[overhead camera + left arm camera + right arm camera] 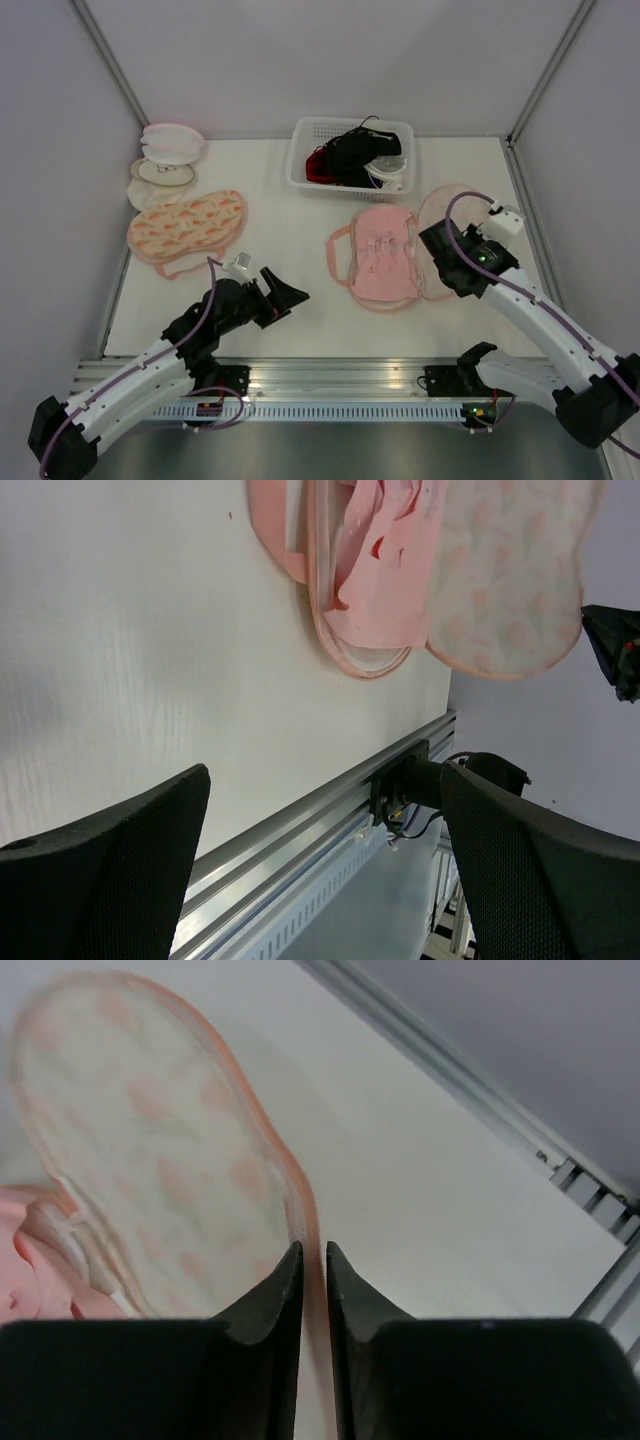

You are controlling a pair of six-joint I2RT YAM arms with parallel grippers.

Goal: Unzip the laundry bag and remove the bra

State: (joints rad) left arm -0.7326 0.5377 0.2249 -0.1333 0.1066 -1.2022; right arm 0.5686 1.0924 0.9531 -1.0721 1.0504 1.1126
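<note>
One open bag: the laundry bag (432, 205), right of centre, lid laid outward.
Bra: the bra (385, 255) lies in its left half.
Right gripper (312, 1255): pinched shut on the lid's orange rim.
Left gripper (285, 290): fully spread, holding nothing.
Risk: the thin rim could slip out, and tugging might drag the bag.
Hidden: zip pull, and how deep the rim sits between the fingers.

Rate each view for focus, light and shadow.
Top external: sharp and evenly lit, with only soft shadows on the table. Left wrist: the bra is fairly crisp, and the left fingers are dark against the bright tabletop. Right wrist: the bag is blurred and washed out close to the lens, and the black right fingers show little detail.
</note>
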